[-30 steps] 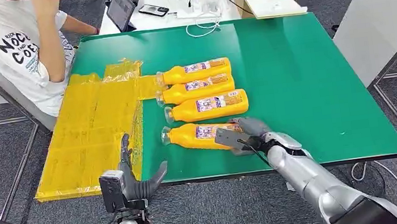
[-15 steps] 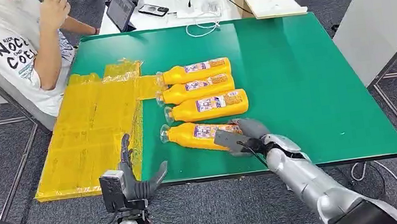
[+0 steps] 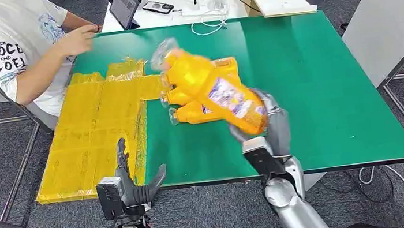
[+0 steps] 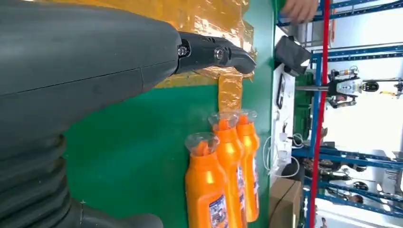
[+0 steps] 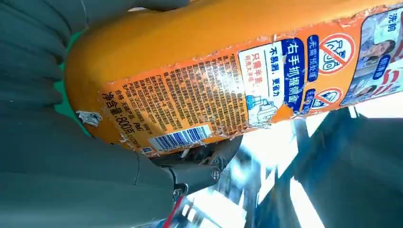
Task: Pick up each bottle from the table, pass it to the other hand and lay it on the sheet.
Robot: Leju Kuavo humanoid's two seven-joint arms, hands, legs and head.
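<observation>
Orange bottle is now hanging lifted above tabletop centre | right hand gripping its base | left hand spreading at near edge.

1. Your right hand holds a bottle tilted above the green table, over 3 lying bottles.
2. Bare green lies between the yellow sheet and those bottles.
3. A person's hand overhangs the table's far left corner.
4. Your left hand waits open at the sheet's near edge.
</observation>
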